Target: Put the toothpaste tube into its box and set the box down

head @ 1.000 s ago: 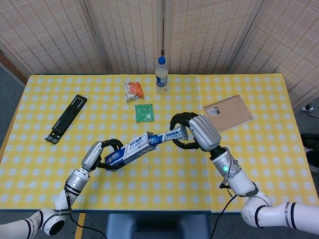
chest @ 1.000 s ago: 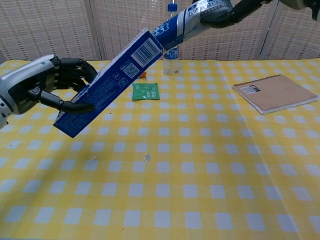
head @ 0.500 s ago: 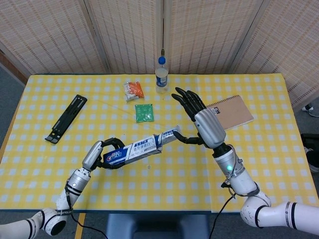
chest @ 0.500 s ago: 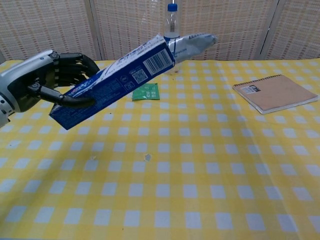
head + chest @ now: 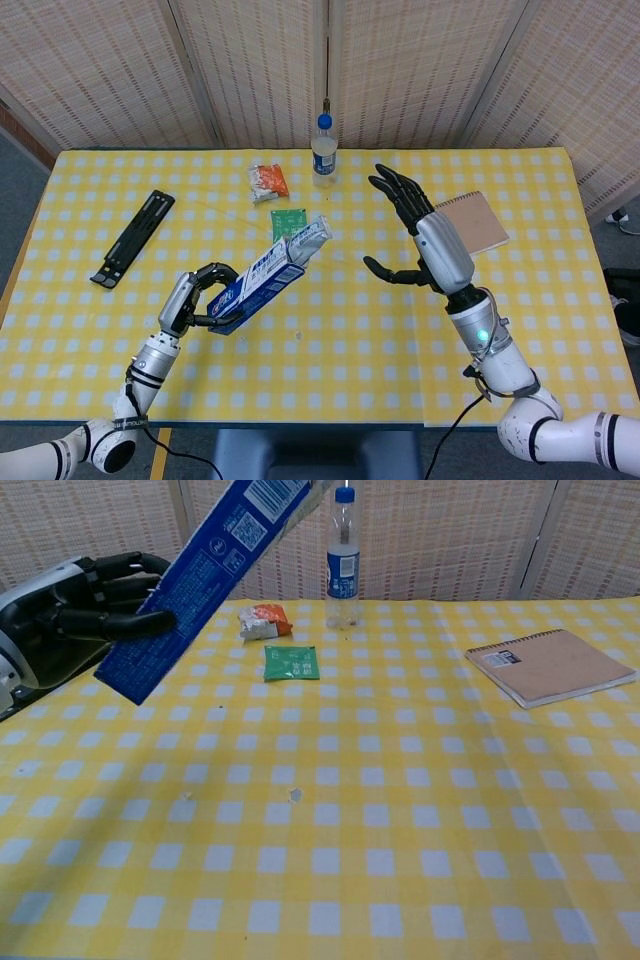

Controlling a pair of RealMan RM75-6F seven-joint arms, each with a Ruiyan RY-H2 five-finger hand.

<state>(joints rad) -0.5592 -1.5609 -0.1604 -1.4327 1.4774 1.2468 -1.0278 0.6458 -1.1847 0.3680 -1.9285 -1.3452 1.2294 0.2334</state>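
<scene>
Our left hand (image 5: 196, 297) grips the lower end of the blue toothpaste box (image 5: 262, 281), fingers wrapped round it, and holds it lifted off the table (image 5: 330, 340) and tilted steeply, its open end pointing up and away from us. From that upper mouth we see the toothpaste tube (image 5: 311, 235) poking out a little, most of it already inside the box. In the chest view the same box (image 5: 205, 570) slants across the upper left, with our left hand (image 5: 65, 605) clasped round its low end. Our right hand (image 5: 425, 238) hangs above the table to the right of the box, well apart from it, fingers spread and holding nothing. Behind the right hand lies a brown spiral notebook (image 5: 472, 221). Further back stand a water bottle (image 5: 323, 151) with a blue cap, an orange snack packet (image 5: 268, 181) and a small green sachet (image 5: 289, 226). At far left we see a black folded stand (image 5: 133, 238) lying flat on the yellow checked cloth.
</scene>
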